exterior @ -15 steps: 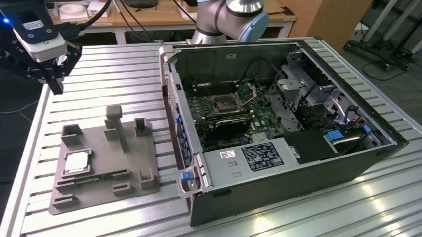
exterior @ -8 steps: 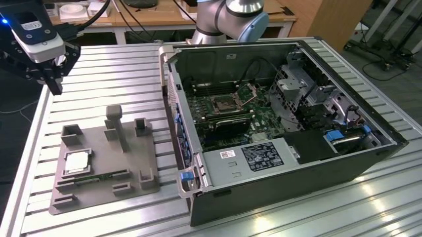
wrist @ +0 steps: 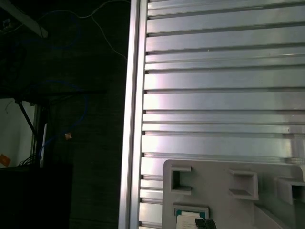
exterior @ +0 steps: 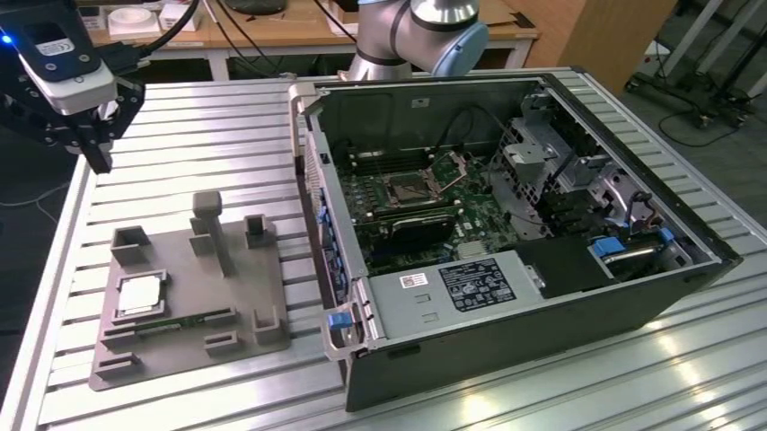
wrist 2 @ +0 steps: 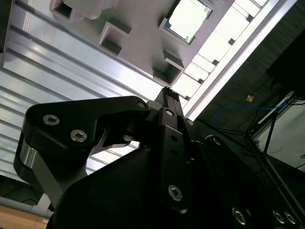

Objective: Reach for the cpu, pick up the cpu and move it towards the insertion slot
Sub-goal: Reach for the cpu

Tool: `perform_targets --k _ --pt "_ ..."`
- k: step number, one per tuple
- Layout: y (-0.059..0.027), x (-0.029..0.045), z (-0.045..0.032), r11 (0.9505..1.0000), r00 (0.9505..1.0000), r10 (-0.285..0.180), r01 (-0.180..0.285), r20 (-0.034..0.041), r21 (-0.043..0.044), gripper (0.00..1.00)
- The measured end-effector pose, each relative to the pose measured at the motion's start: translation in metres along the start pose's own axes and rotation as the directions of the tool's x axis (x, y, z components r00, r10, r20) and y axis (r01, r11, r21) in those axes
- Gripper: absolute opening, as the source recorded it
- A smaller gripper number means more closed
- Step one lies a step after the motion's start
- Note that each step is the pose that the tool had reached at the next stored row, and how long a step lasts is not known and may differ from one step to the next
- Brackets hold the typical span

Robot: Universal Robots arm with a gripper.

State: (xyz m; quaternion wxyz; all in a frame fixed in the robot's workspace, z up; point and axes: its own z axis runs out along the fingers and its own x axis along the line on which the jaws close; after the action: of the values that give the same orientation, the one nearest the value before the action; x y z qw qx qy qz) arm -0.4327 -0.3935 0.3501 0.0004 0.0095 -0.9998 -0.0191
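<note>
far from the gripper (exterior: pixel 96 160) lies the cpu (exterior: pixel 138 294).

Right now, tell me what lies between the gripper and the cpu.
In the exterior view: bare table slats, then the grey fixture's raised corner pocket, between gripper and cpu.

The cpu (exterior: pixel 140 294) on grey fixture (exterior: pixel 174 352), gripper (exterior: pixel 96 160) apart
</note>
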Motion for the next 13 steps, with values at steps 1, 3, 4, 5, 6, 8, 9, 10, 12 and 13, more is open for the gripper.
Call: perform_targets --k 1,3,4,5,6,8,9,10,12,13 --pt "0.0 0.0 0.0 1.0 1.0 0.0 0.0 0.0 0.0 0.11" --pt "0.0 0.0002 0.0001 1.0 1.0 0.0 0.0 0.0 0.0 0.11" --pt "0.0 0.0003 0.0001 1.0 1.0 0.0 0.0 0.0 0.0 0.11" --pt "0.0 0.0007 0.0001 1.0 1.0 0.0 0.0 0.0 0.0 0.11" --pt "0.0001 0.0014 0.0002 1.0 1.0 0.0 0.0 0.0 0.0 0.11" --pt "0.0001 0.0039 0.0004 1.0 1.0 0.0 0.0 -0.0001 0.0001 0.11" --pt "0.0001 0.0057 0.0006 1.0 1.0 0.0 0.0 0.0001 0.0 0.11" --pt "0.0001 0.0074 0.0009 1.0 1.0 0.0 0.0 0.0002 -0.0001 0.11" --pt "-0.0011 0.0101 0.0012 1.0 1.0 0.0 0.0 0.0022 0.0 0.11" --pt "-0.0023 0.0105 0.0013 1.0 1.0 0.0 0.0 0.0036 0.0 0.11"
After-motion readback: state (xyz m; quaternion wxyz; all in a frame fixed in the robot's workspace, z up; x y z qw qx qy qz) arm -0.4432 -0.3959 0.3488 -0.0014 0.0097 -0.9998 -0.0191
